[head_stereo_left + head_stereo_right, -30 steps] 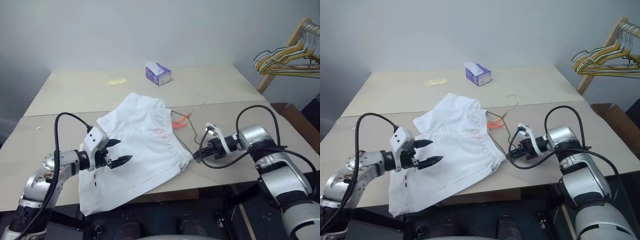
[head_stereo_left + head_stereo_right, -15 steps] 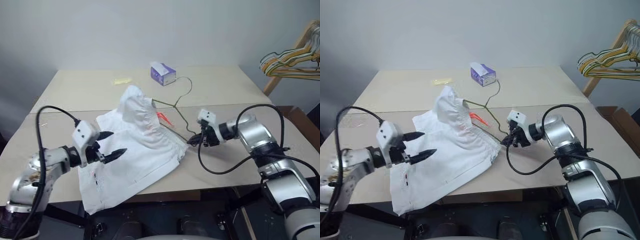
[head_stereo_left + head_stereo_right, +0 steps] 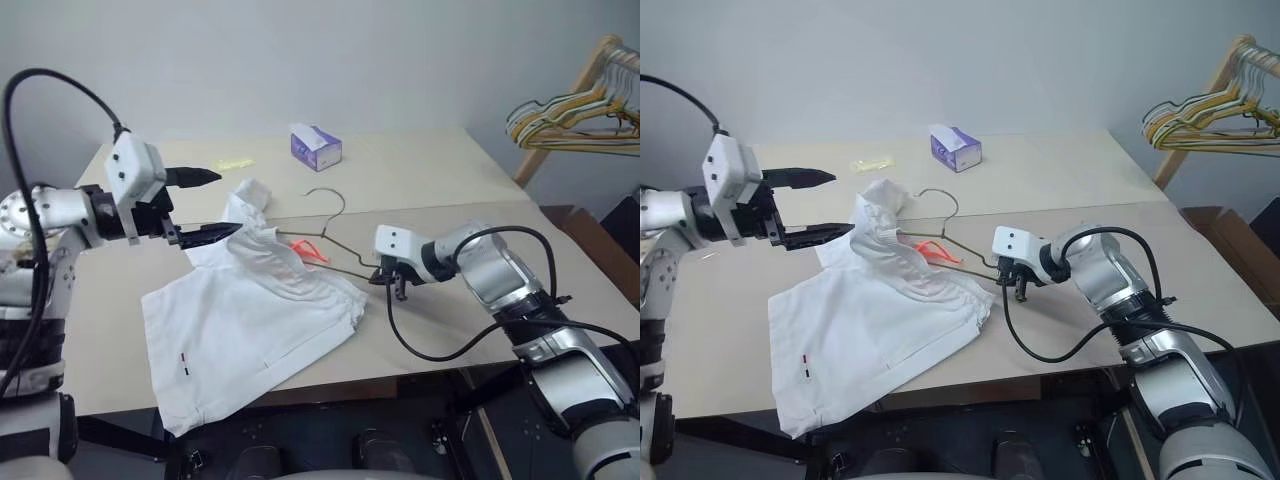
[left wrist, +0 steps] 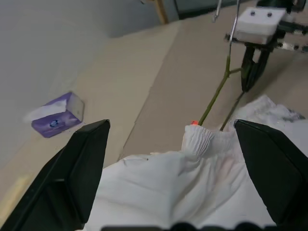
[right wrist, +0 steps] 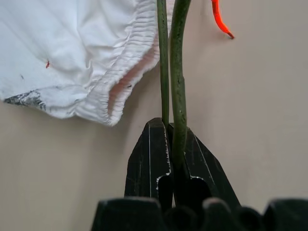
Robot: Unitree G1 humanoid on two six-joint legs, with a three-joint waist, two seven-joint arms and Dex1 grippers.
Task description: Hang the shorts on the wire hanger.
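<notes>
Right gripper (image 3: 385,279) clenched on wire hanger (image 3: 335,243) corner; hanger's far end sits inside shorts (image 3: 240,320) waistband. Left gripper (image 3: 205,203) released, above shorts.

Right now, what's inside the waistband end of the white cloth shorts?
The thin olive wire hanger, held by the shut right gripper, runs into the white cloth shorts at the gathered waistband and lifts it. How far the wire reaches inside is hidden by the cloth.

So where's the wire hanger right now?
In the head views the hanger sits mid-table, one corner pinched in the right gripper, its other end inside the shorts; its hook points toward the tissue box.
</notes>
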